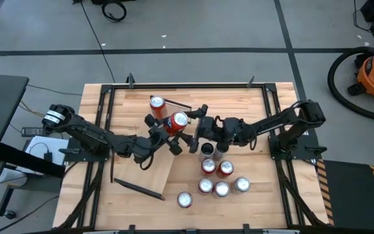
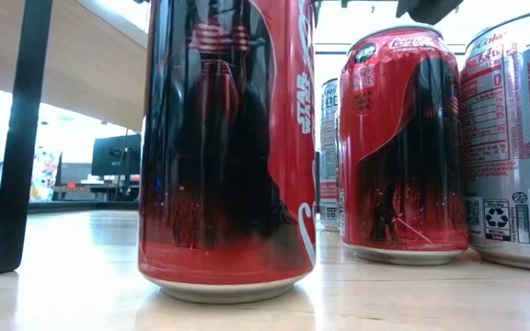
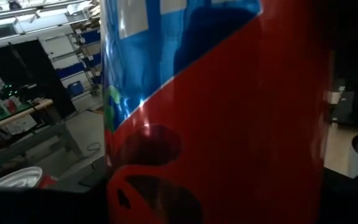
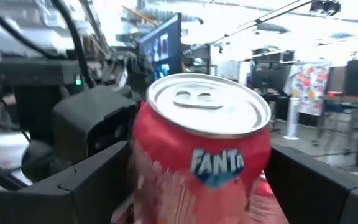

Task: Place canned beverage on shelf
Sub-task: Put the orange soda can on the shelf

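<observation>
While a red Fanta can point(image 1: 177, 121) is held above the middle of the wooden table point(image 1: 252, 104), both grippers are seen meeting at it in the high view. The left gripper point(image 1: 167, 130) comes from the left with its fingers spread wide around the can's body; in the left wrist view the can point(image 3: 216, 112) fills the picture, its glossy red wall crossed by a slanting blue band. The right gripper point(image 1: 197, 123) reaches in from the right, its jaws standing wide at either side of the can, though whether its fingers press on the can cannot be told. In the right wrist view the can point(image 4: 201, 155) is shown tilted, with a silver lid, a pull tab and the white "Fanta" lettering on red.

The shelf point(image 1: 149, 170), a pale wood plank with a dark bar at its short end, stands aslant on black legs on the table below the left arm. A second red can point(image 1: 156, 103) stands near the table's far edge. A cluster of cans point(image 1: 216, 175) stands near the front right, seen close up in the low view as red cans point(image 2: 228, 147) and a silver can point(image 2: 518, 138).
</observation>
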Available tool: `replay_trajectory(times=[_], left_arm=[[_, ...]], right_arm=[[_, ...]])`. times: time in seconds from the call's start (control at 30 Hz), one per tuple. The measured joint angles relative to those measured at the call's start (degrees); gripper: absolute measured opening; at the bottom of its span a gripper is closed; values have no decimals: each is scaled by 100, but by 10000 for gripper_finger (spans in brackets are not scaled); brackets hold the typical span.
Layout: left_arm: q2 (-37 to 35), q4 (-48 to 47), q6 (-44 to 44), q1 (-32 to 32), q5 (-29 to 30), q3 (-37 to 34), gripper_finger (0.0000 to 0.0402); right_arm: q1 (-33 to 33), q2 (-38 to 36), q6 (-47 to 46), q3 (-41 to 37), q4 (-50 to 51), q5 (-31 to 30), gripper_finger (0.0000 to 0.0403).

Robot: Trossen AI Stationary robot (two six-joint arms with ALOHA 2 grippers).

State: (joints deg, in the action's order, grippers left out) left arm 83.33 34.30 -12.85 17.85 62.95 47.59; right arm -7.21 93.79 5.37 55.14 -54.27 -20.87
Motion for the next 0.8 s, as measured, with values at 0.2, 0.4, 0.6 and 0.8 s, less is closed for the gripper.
replay_trajectory(times=[0.2, 0.4, 0.6, 0.8], left_arm=[[0, 1, -107, 6, -4, 0, 304], [0, 24, -185, 15, -82, 2, 304], [0, -36, -138, 15, -122, 2, 308], [-1, -61, -93, 28, -174, 2, 314]], right_arm=[[176, 182, -388, 47, -275, 458, 369], [252, 157, -445, 49, -322, 750, 368], [252, 152, -431, 49, -311, 743, 346], [252, 152, -404, 49, -283, 725, 319]])
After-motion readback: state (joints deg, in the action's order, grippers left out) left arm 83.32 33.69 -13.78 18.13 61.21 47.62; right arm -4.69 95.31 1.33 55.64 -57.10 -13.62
